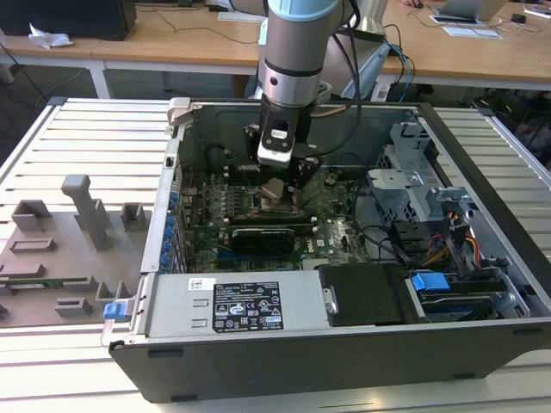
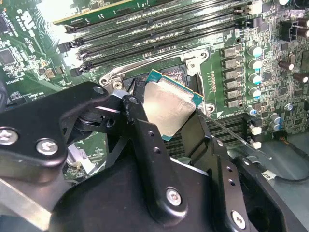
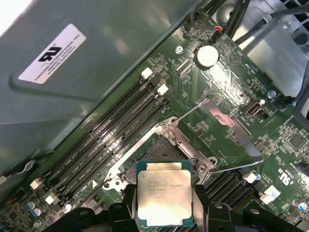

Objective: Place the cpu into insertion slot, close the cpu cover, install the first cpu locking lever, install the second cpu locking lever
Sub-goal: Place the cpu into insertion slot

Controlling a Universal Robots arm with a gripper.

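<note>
The hand (image 2: 166, 121) is clenched on the chip (image 2: 171, 101). Its two black fingers (image 2: 145, 130) press against opposite edges, and the silver top is bare between them. In the exterior view the hand (image 1: 277, 191) hangs inside the open computer case (image 1: 344, 353), which lies on a slatted tabletop (image 1: 86, 129).

The chip looks light, thin and stiff. The metal top is probably smooth and slippery, and the underside is likely delicate. An edge grip like this one suits it, since it keeps pressure off both faces.

The chip (image 3: 163, 195) is off the board, just over the near side of the socket (image 3: 155, 151). The socket's dark contact field shows beyond the chip's far edge. The metal top faces up toward the wrist cameras. In the second wrist view the chip looks tilted, with one corner lower and nearer the socket. It is close to square, so it has no clear long axis. In both wrist views its edges run at an angle to the socket frame, and how much of that comes from the tilt I cannot tell.

The cover (image 3: 231, 124) stands flipped open beside the socket, with green board (image 3: 227, 72) showing through its window. The long memory slots (image 3: 120, 130) run along the socket's other side.
</note>
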